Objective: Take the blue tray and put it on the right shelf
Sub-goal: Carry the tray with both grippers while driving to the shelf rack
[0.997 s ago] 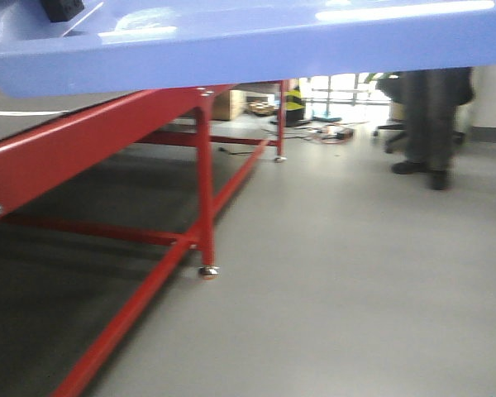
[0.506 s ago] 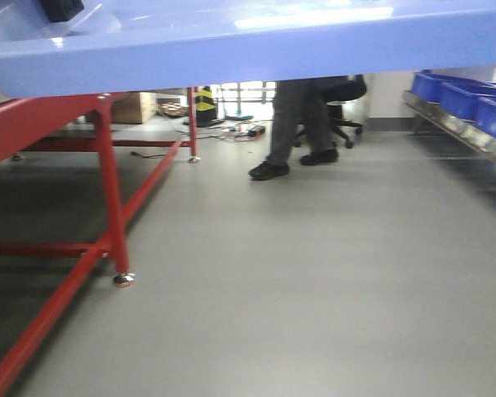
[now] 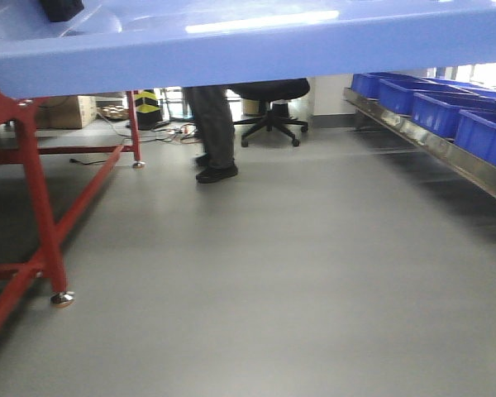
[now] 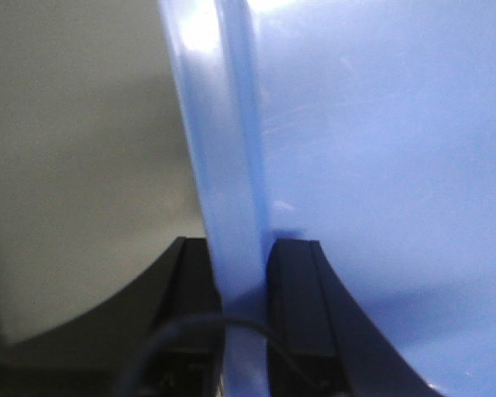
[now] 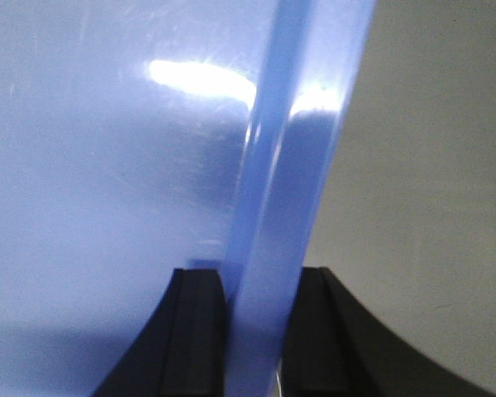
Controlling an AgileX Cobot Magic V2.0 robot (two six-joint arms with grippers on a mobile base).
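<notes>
1. Check the grasp. The left gripper (image 4: pixel 241 252) is clamped on the rim of the tray (image 3: pixel 248 50), with one finger on each side of the rim. The right gripper (image 5: pixel 252 277) pinches the opposite rim the same way.
2. Locate the tray. It is in the air, resting on nothing, and spans the top of the front view.
3. Locate the shelf (image 3: pixel 430 142). It lies below and right of the tray, well apart from it, and carries dark blue bins (image 3: pixel 488 136).
4. Note the red table (image 3: pixel 41 198) below and left of the tray, and a person (image 3: pixel 213 124) and a chair (image 3: pixel 269 112) beyond the tray.
5. Treat the grab as done. The carry to the shelf, the set-down and the release appear to remain.
6. Expect to need a free spot. The visible stretch of shelf is full of bins.
</notes>
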